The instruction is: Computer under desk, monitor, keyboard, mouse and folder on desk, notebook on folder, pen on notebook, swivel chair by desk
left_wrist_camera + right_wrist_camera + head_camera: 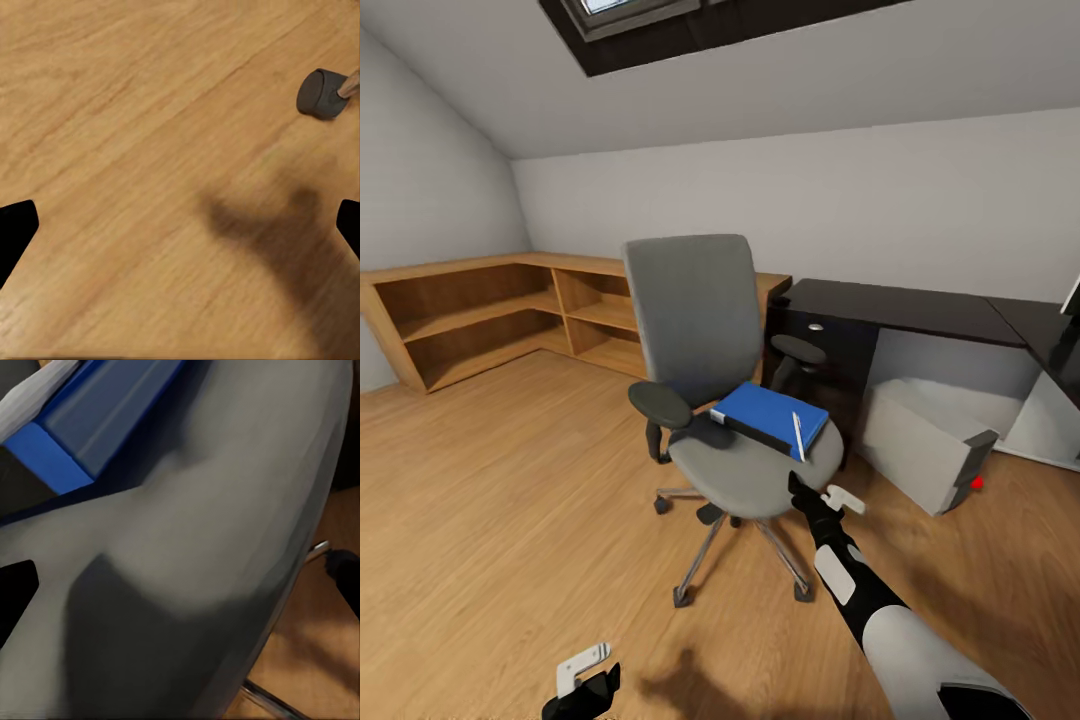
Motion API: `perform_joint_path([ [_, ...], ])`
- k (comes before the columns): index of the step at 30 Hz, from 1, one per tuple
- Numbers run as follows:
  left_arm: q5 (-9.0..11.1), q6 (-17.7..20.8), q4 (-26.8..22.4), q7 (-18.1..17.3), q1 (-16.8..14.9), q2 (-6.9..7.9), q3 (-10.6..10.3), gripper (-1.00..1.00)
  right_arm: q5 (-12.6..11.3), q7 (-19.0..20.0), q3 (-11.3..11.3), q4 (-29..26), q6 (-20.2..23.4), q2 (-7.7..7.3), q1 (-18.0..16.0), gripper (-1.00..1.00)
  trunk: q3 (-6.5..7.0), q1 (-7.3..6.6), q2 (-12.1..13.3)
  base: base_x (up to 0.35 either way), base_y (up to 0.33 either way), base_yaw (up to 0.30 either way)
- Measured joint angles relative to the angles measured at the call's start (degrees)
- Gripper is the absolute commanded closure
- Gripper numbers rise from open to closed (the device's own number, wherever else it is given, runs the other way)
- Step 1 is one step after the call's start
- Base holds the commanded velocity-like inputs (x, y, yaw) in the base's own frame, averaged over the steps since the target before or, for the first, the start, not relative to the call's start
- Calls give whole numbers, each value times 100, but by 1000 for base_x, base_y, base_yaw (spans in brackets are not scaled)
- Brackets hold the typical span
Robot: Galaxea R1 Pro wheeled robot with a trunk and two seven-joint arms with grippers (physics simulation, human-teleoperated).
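Just ahead of the right gripper (pixel 812 497), on the grey seat of the swivel chair (pixel 712 400), lies the blue folder (pixel 770 415). The right arm reaches forward and slightly inward from the robot's shoulder, its forearm stretched toward the seat's front edge, with the gripper right at that edge and short of the folder. The folder is flat, bright blue and rectangular, with a dark lower edge; the thin white pen (pixel 797 435) rests on it near its right side. In the right wrist view the folder (pixel 90 420) sits beyond the fingertips across a stretch of seat fabric, and the two dark fingertips stand at opposite borders, so the jaws are spread wide with nothing between them but the seat below. The left arm hangs low, its gripper (pixel 586 680) over the wood floor (pixel 490 500), jaws likewise spread wide and holding nothing; a chair caster (pixel 321 93) shows beyond them. Behind the chair stands the black desk (pixel 920 310), with the light grey computer (pixel 925 455) on the floor beneath it.
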Motion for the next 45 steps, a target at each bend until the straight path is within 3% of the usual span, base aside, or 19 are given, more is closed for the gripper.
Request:
perform_joint_path([
  [38, -1, 3, 2, -1, -2, -3, -1, -100, -27, 139, -3, 38, 45, -116, 5, -100, -1, 1, 1, -24, -5, 8],
  [45, -1, 3, 2, -1, -2, -5, 0, -100, -324, 138, -50, 27, 49, -204, 4, -100, -1, 1, 1, 0, 0, 0],
])
